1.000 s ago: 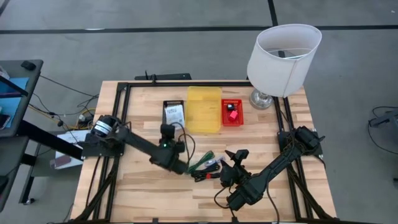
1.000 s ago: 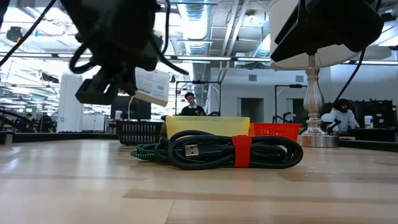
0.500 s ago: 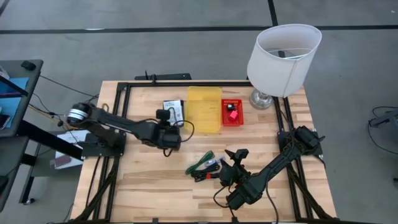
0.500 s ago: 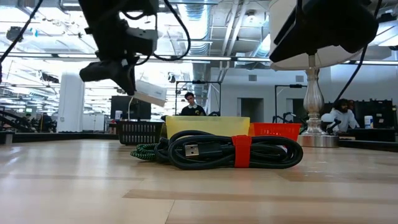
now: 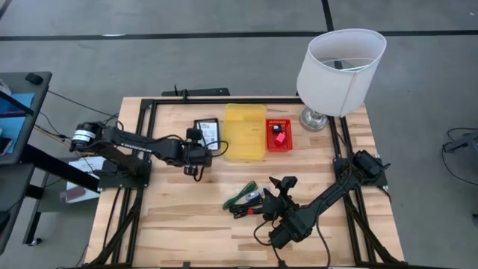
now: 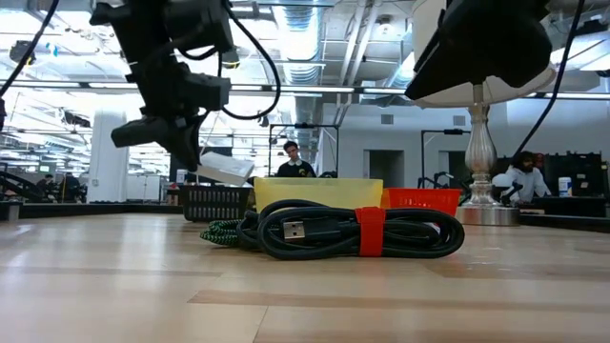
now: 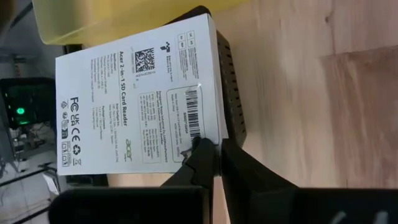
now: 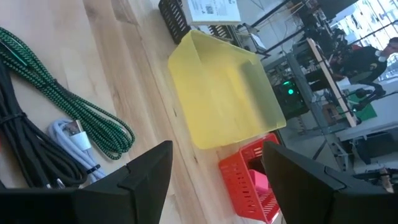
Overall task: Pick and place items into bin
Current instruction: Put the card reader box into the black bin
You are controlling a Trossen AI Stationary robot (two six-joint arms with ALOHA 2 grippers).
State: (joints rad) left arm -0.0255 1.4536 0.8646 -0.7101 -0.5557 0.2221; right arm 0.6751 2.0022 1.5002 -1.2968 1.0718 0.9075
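Left wrist view: white pack (image 7: 140, 102), flat, printed label with barcode and QR code, pinched at its edge by my left claw (image 7: 214, 152) above the black bin (image 5: 207, 133), beside the yellow bin (image 5: 245, 131). My right claw (image 5: 280, 188) stands wide near the cables (image 5: 246, 202).

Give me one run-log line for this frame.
left gripper: shut on white labelled pack, over black bin | right gripper: open, above cable bundle | yellow bin: looks empty | red bin: holds items
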